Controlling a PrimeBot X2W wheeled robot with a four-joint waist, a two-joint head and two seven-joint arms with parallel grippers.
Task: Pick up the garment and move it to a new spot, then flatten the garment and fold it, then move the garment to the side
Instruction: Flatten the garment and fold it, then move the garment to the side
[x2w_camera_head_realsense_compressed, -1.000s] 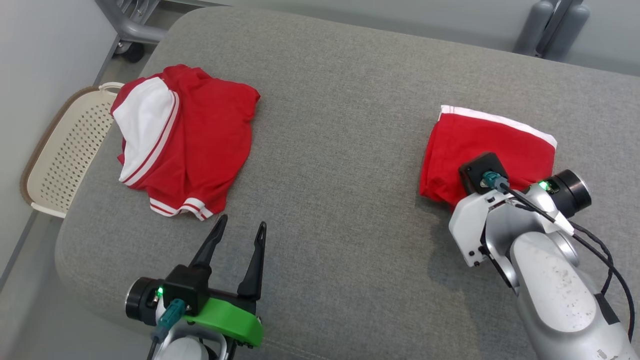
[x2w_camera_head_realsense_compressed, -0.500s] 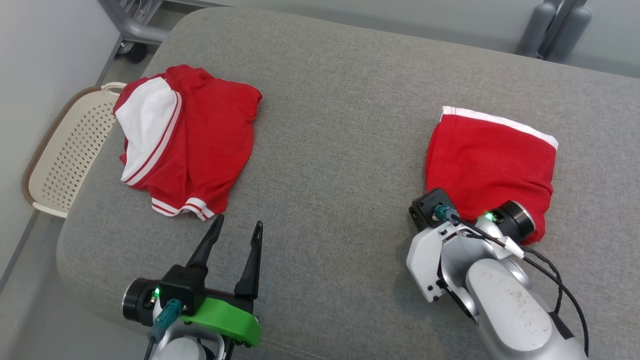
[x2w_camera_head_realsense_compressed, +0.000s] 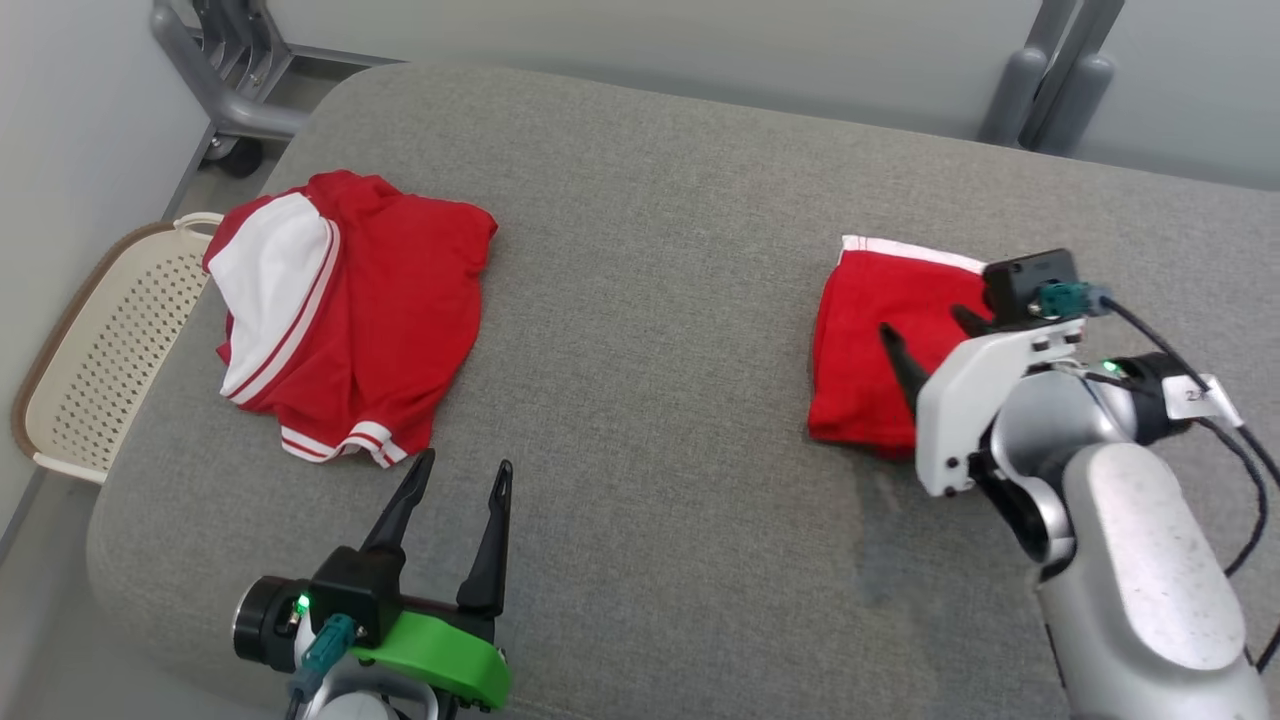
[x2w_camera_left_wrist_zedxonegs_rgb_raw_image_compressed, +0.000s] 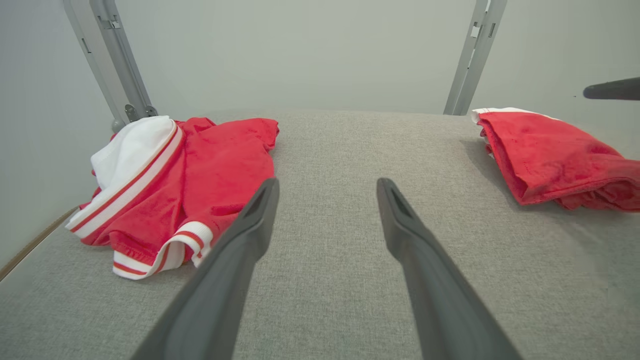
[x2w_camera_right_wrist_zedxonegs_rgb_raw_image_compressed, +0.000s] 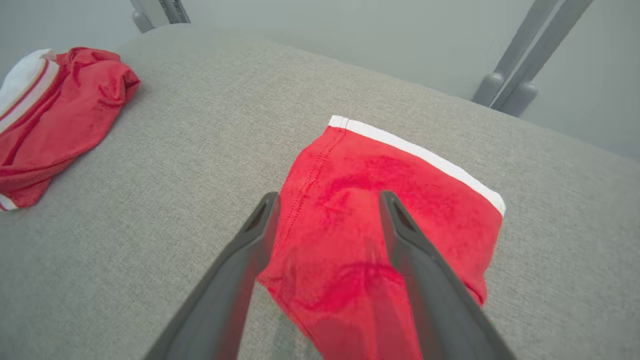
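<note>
In the head view you have a grey cushion (x2w_camera_head_realsense_compressed: 660, 250) with the folded red garment (x2w_camera_head_realsense_compressed: 862, 345) lying flat at about 3 o'clock, its white band along the far edge. The right gripper (x2w_camera_head_realsense_compressed: 922, 325) reaches in from 4 o'clock with its two dark fingers spread apart over the near half of that garment, clamped on nothing. At 9 o'clock lies a crumpled red-and-white shirt (x2w_camera_head_realsense_compressed: 400, 270), well apart from the folded piece, and beyond the cushion's edge at 9 o'clock you can see a cream perforated basket (x2w_camera_head_realsense_compressed: 110, 340). The left gripper (x2w_camera_head_realsense_compressed: 466, 462) sits at 7 o'clock, fingers parted and empty, its tips just short of the shirt's striped cuff. In the left wrist view the left gripper (x2w_camera_left_wrist_zedxonegs_rgb_raw_image_compressed: 326, 185) stands wide above bare cushion (x2w_camera_left_wrist_zedxonegs_rgb_raw_image_compressed: 325, 260); the red-and-white shirt (x2w_camera_left_wrist_zedxonegs_rgb_raw_image_compressed: 200, 165) is at 10 o'clock, the folded red garment (x2w_camera_left_wrist_zedxonegs_rgb_raw_image_compressed: 550, 155) at 2 o'clock, and above it one dark finger (x2w_camera_left_wrist_zedxonegs_rgb_raw_image_compressed: 607, 90) of the other arm hangs clear of the cloth. In the right wrist view the right gripper (x2w_camera_right_wrist_zedxonegs_rgb_raw_image_compressed: 328, 197) holds its fingers apart over the folded red garment (x2w_camera_right_wrist_zedxonegs_rgb_raw_image_compressed: 430, 210), one tip at its left edge, with the shirt (x2w_camera_right_wrist_zedxonegs_rgb_raw_image_compressed: 65, 110) at 10 o'clock.
</note>
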